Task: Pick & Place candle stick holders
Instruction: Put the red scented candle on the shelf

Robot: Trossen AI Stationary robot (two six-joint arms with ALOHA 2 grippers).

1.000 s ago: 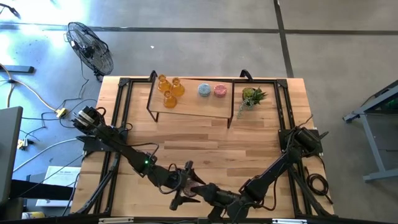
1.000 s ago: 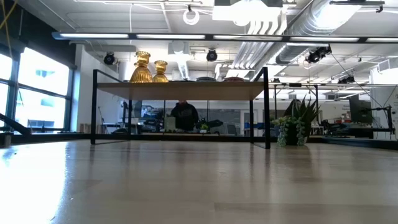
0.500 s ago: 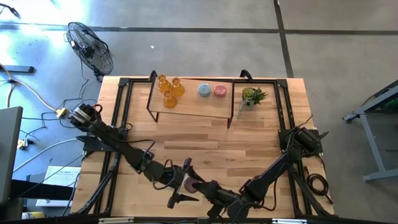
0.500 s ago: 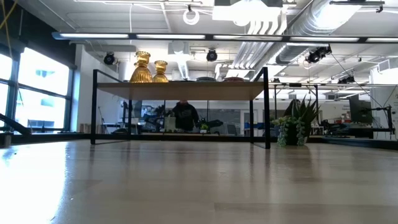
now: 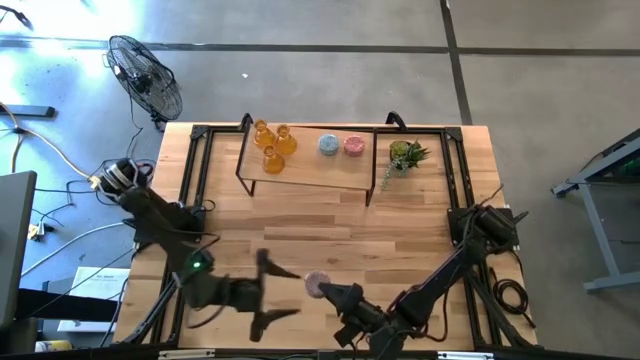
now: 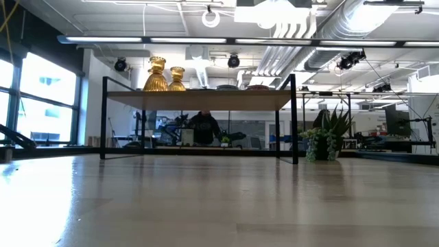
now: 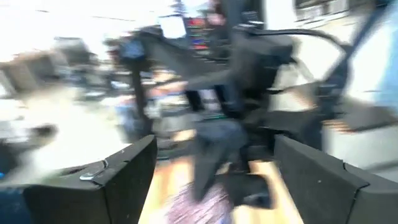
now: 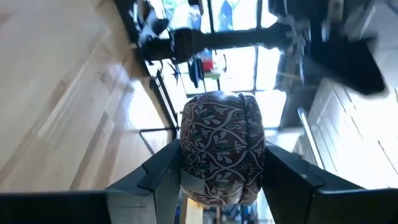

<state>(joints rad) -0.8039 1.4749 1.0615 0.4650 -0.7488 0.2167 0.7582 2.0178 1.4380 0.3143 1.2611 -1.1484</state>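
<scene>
The right gripper's (image 8: 219, 186) two fingers (image 8: 158, 177) were clamped on the sides of the mauve holder (image 8: 222, 155); we saw its leaf pattern fill the gap between them in the right wrist view. From above, we found that holder (image 5: 317, 283) near the table's (image 5: 330, 225) front edge, at the tip of the right gripper (image 5: 330, 292). The left gripper (image 5: 270, 293) was just beside it to the left, fingers spread wide and touching nothing. Farther back, on the shelf (image 5: 310, 165), we counted three amber holders (image 5: 271, 146) at the left, then the blue-grey holder (image 5: 328, 144) and the pink holder (image 5: 354, 145). The plant (image 5: 405, 156) stood beside the shelf's right end.
</scene>
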